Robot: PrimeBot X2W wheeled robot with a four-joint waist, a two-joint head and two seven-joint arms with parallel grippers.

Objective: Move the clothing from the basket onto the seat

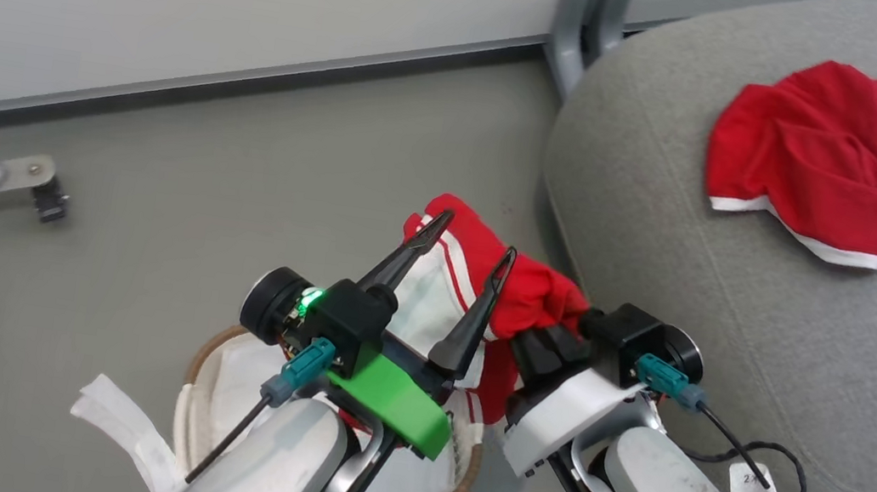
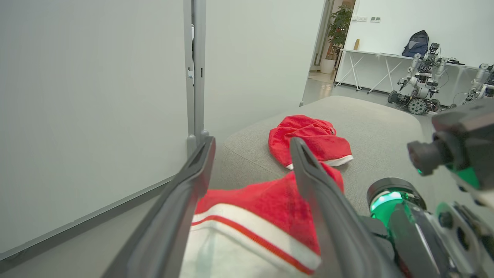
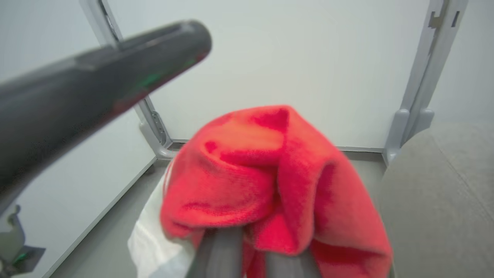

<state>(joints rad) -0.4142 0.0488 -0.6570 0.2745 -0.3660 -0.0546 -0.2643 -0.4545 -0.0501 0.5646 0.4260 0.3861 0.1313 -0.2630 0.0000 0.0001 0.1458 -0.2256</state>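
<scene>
While the right gripper [image 3: 252,247] has its two fingers close together with red cloth bunched over and between them, I read it as clamped on the second garment [image 1: 535,294]; fingertips are buried in fabric, so the exact gap isn't visible

Left gripper [image 1: 479,234]: fingers wide apart, holding nothing. The garment's white striped panel shows between them in the left wrist view, can't tell if they brush it

Second garment is lifted above the basket [image 1: 205,350], at the basket edge nearest the seat [image 1: 661,251]. It is just beside the seat's rounded edge, not over it yet. Its lower end hangs toward the white liner [image 1: 228,397]; can't tell whether it has cleared the rim

Basket sits on the floor [image 1: 153,197], just beside the seat

First garment [image 1: 819,162] lies crumpled on the seat, well in from that edge, small white print showing

Status, my read: one of two done, second picked but not carried across. Left: move it over the seat and release. No other red visible in the basket, though the arms hide much of it
</scene>
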